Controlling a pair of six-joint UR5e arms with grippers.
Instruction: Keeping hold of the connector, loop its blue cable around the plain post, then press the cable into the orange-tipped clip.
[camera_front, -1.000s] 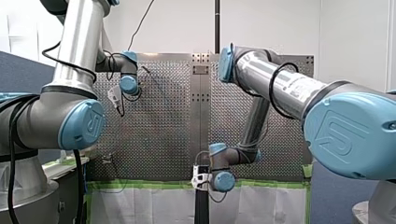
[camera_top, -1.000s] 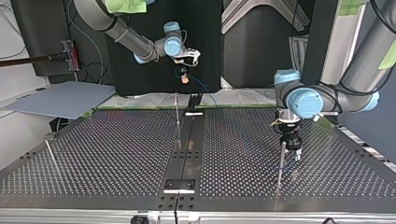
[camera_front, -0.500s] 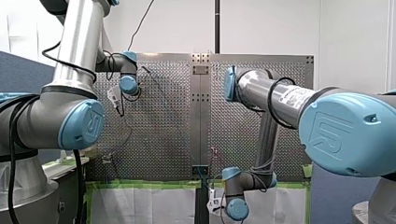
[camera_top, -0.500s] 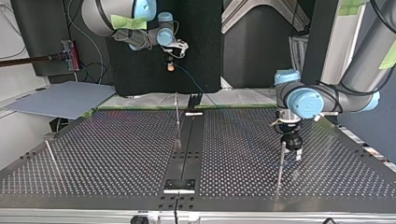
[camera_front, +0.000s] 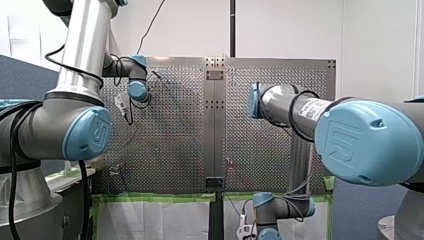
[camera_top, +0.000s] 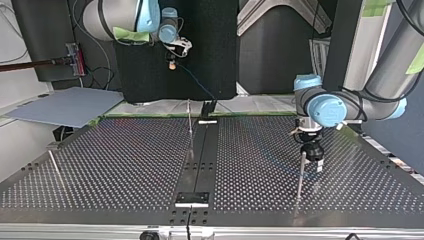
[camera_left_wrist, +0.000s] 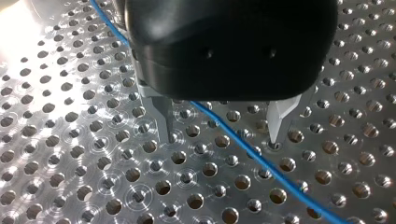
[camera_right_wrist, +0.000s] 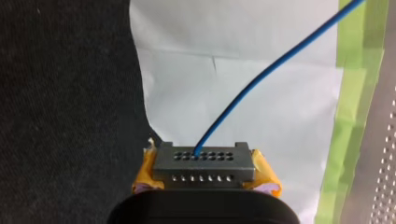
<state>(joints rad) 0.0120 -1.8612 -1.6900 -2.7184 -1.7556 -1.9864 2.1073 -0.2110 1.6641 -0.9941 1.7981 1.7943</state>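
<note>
Connector gripped, cable not yet looped or clipped

In the top view, nearest, my left end effector (camera_top: 311, 152) hangs over the desk (camera_top: 125, 165) just beside a thin post (camera_top: 300, 175). Its wrist view shows fingers spread wide, gripping nothing, with the blue cable (camera_left_wrist: 243, 144) lying under the gap. Beyond the desk's far edge, my right end effector (camera_top: 172, 59) clamps the connector (camera_right_wrist: 204, 163) between yellow pads (camera_right_wrist: 264, 175). I judge both looping and clipping remain. The cable's run across the desk is faint, and the orange-tipped clip is too small to pick out.
</note>
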